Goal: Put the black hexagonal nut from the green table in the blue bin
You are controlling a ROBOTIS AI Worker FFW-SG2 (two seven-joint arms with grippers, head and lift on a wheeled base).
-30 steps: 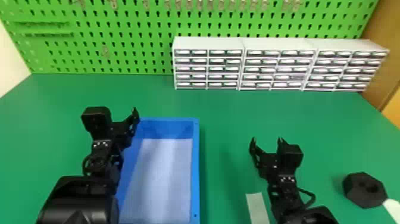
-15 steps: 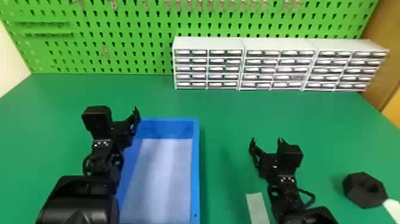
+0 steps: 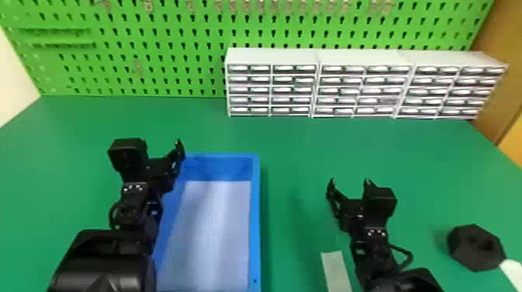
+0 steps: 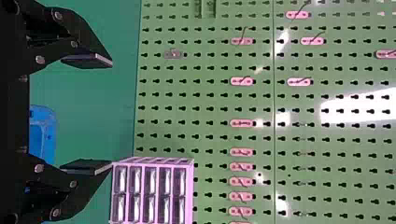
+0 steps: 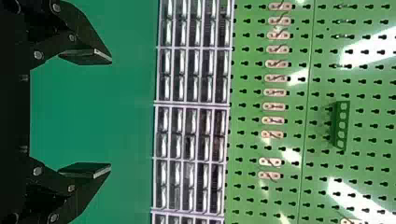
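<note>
The black hexagonal nut [image 3: 476, 247] lies on the green table [image 3: 295, 155] at the right, in the head view. My right gripper [image 3: 349, 184] is held to the left of the nut, apart from it. The blue bin [image 3: 255, 217] stands left of centre with a pale bare floor, and my left gripper [image 3: 163, 149] is over its far left corner. In the left wrist view my left gripper [image 4: 109, 114] is wide open with nothing between its pads. My right gripper [image 5: 111, 116] is likewise open and holds nothing in the right wrist view.
White drawer cabinets [image 3: 318, 87] stand along the back of the table, before a green pegboard [image 3: 155, 58]. A pale strip [image 3: 336, 272] lies between the bin and my right arm. A white object [image 3: 512, 272] touches or overlaps the nut's near side at the right edge.
</note>
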